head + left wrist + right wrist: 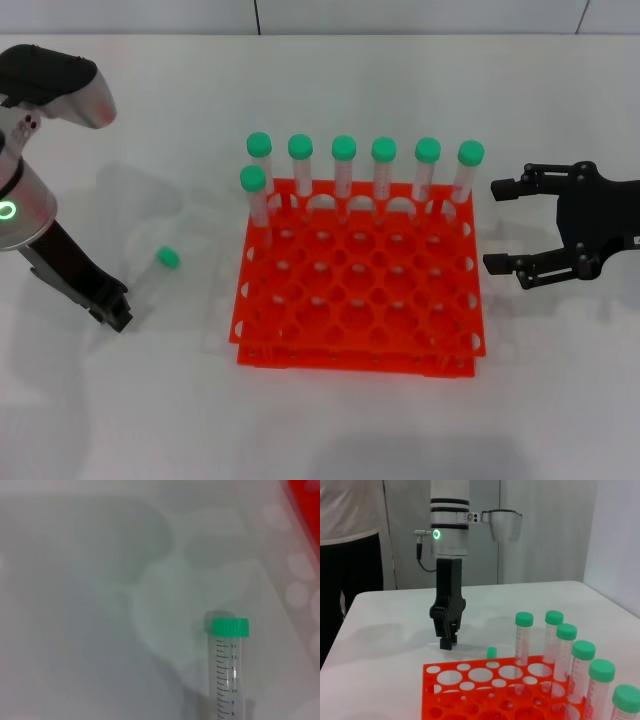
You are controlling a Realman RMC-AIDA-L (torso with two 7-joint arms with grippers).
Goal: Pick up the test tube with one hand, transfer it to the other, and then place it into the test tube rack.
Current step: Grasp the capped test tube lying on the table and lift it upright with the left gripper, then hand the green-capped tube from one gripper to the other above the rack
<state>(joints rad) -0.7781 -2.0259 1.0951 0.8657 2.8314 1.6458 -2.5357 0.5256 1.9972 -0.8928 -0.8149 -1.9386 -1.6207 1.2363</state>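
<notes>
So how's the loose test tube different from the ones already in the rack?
The loose test tube lies flat on the table, held by the left gripper; the seven racked tubes stand upright in the test tube rack, six along its far row, one just ahead. All share green caps and clear bodies.

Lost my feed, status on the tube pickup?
Left gripper down at table, closed on loose tube. Tube lying flat, left of rack. Right gripper open, right of rack. Nothing between its fingers.

Test tube [229, 670] lower end cut off by frame edge.
</notes>
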